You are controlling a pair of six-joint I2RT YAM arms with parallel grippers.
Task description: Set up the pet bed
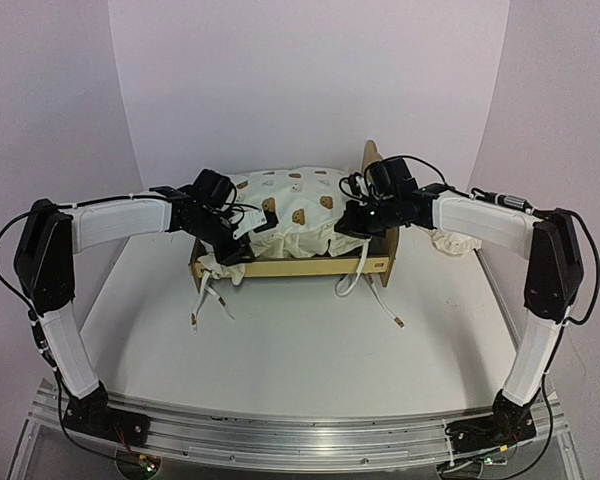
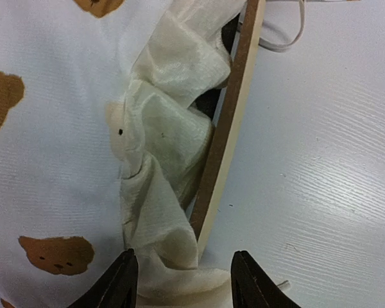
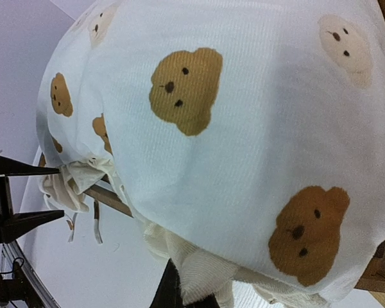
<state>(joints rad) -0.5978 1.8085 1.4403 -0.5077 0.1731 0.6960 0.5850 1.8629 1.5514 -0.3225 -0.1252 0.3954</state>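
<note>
Pet bed point(image 1: 280, 267): light-wood frame, at the far middle of the white table point(image 1: 300, 350), with its headboard point(image 1: 370, 160) upright at the right end.
Cushion point(image 1: 295, 200): cream with a bear print. It bulges well above the frame, and its ruffled edge spills over the front rail point(image 2: 226, 135). Tie strings point(image 1: 208, 300) trail onto the table at both front corners.
Left gripper point(image 2: 183, 282): at the bed's left front corner. Its 2 fingers point(image 2: 122, 285) are spread wide, with ruffled cushion fabric lying between them.
Right gripper point(image 1: 348, 222): against the cushion's right side, near the headboard. Only 1 finger point(image 3: 172, 292) shows in its wrist view, under the cushion's bulge, but the jaws are clamped.
Small cream bundle point(image 1: 452, 241): on the table behind the right arm, outside the frame.
</note>
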